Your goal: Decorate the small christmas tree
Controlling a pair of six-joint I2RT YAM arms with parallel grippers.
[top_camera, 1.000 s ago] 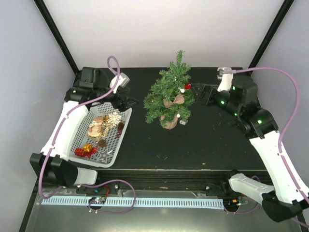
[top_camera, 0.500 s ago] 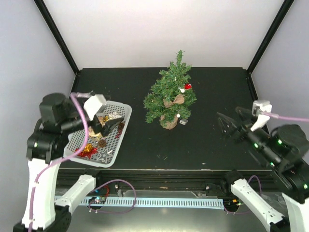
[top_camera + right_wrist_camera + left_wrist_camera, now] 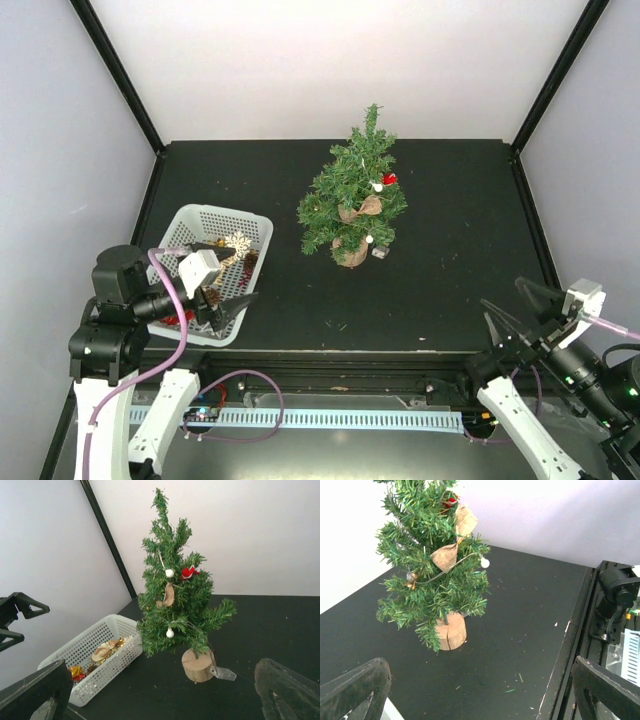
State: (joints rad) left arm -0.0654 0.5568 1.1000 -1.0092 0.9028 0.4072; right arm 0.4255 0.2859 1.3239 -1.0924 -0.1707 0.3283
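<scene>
A: Where's your tree?
B: Your small dark-green bristly christmas tree point(image 3: 352, 205), wood-slice base, stands mid black table point(image 3: 460, 210), beside the white perforated basket point(image 3: 190, 215).
A: Your arms?
B: Both high by the near edge; left gripper point(image 3: 232, 272) and right gripper point(image 3: 502, 292) splayed wide, empty.

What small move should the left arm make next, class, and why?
Probably tip the left claw down into the white basket: it hovers open and empty over the basket, ornaments lie inside, and the small christmas tree has only a few ornaments.

Matt black table point(image 3: 450, 230); white perforated plastic basket point(image 3: 107, 672); small christmas tree point(image 3: 175, 605), bristly green plastic needles, coarse burlap bow point(image 3: 445, 557), rough wood-slice base point(image 3: 198, 666).
</scene>
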